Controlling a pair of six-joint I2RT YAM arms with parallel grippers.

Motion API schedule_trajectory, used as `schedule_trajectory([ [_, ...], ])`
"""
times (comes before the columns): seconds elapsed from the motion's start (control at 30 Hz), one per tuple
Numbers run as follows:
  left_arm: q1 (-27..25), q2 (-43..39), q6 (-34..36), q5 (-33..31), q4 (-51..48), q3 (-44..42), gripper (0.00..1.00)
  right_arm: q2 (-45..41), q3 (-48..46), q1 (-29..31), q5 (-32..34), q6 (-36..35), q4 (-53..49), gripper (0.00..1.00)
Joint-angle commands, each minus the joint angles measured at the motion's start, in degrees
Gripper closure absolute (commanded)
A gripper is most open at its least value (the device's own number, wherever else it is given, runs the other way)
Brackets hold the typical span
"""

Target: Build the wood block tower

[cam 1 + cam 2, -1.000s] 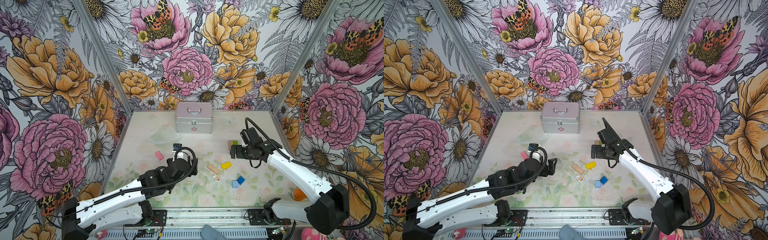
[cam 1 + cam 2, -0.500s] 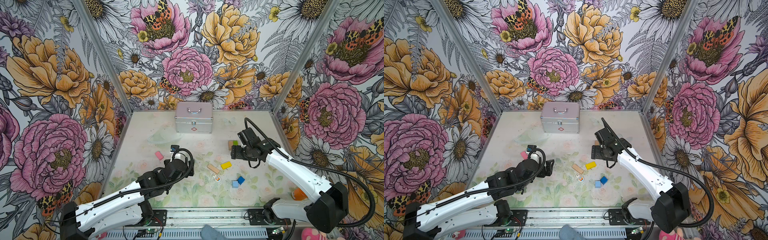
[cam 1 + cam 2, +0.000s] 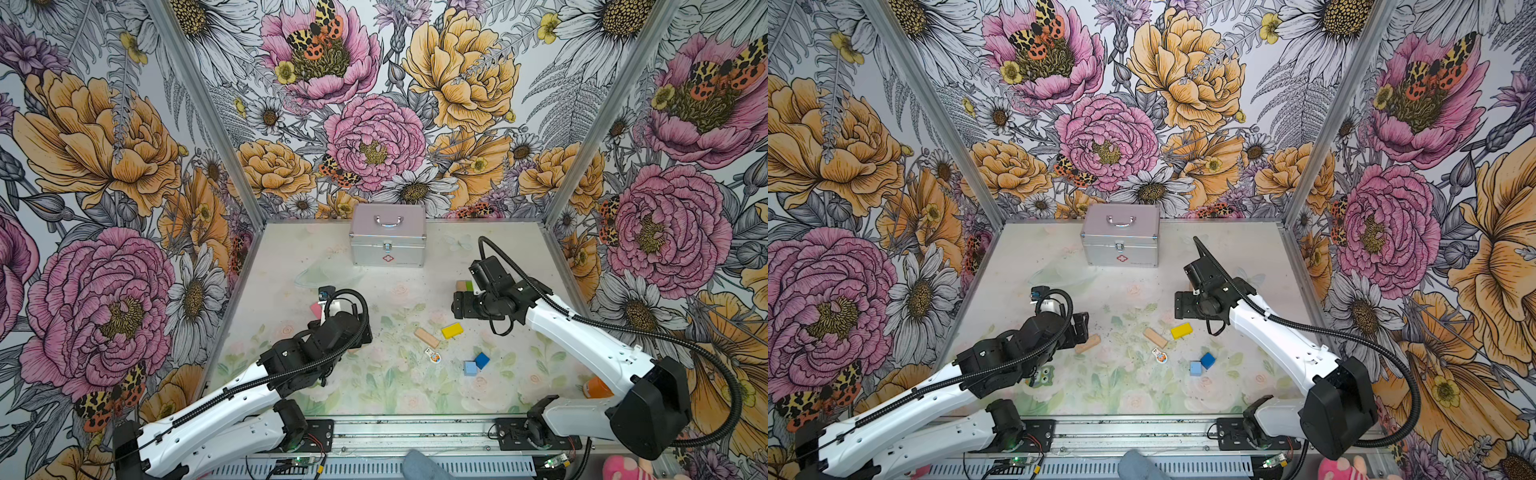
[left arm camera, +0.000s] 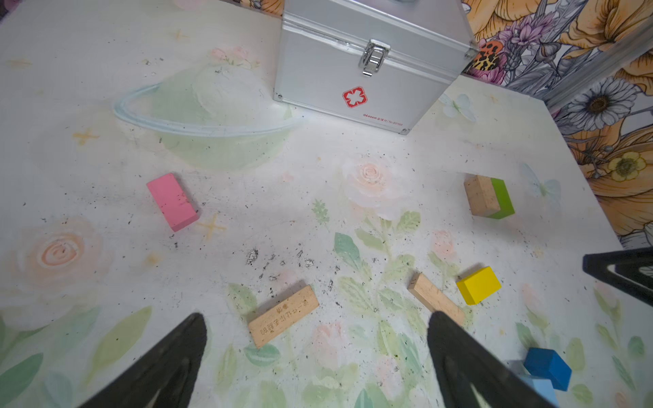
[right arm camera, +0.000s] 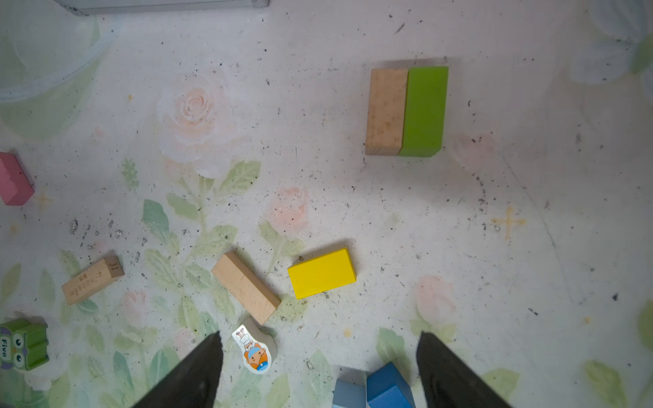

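Observation:
The wood blocks lie loose on the table, and no tower stands in view. A tan block and a green block (image 5: 406, 111) lie side by side at the back right (image 3: 464, 286). In the middle are a yellow block (image 3: 451, 330), a plain tan brick (image 3: 427, 337), a printed tan brick (image 4: 282, 316), a cartoon figure piece (image 5: 255, 349), a dark blue cube (image 3: 482, 360) and a light blue cube (image 3: 470, 368). A pink block (image 4: 172, 201) lies to the left. My left gripper (image 4: 317, 318) hangs open beside the printed brick. My right gripper (image 5: 318, 335) is open above the cubes, holding nothing.
A silver metal case (image 3: 387, 241) stands shut at the back centre. A green owl piece (image 3: 1042, 376) lies beside the left arm. An orange object (image 3: 596, 386) sits at the near right, behind the right arm's base. Flowered walls close in the table on three sides.
Both grippers have shifted a little to the left. My left arm has drawn back from the table's middle. No block has moved.

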Motion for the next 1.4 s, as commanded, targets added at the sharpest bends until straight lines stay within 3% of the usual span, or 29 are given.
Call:
schedule_trajectory([
  [0.0,2.37,-2.28,-2.47,-1.87,-1.57,-0.4,0.01,1.32,2.07,0.3,-1.0,-2.16,1.64,0.12],
  [0.4,12.21,-4.03,6.25,5.7,-1.42,0.92,0.01,6.52,5.41,1.15,-0.16,0.7,2.08,0.12],
  [0.77,18.59,-11.95,10.43,11.64,-1.34,-1.4,0.01,10.71,10.14,4.33,1.36,4.06,1.99,0.17],
  [1.37,19.77,-7.78,9.59,14.12,1.45,-0.68,0.01,13.72,11.81,5.81,3.92,0.57,0.15,0.16],
])
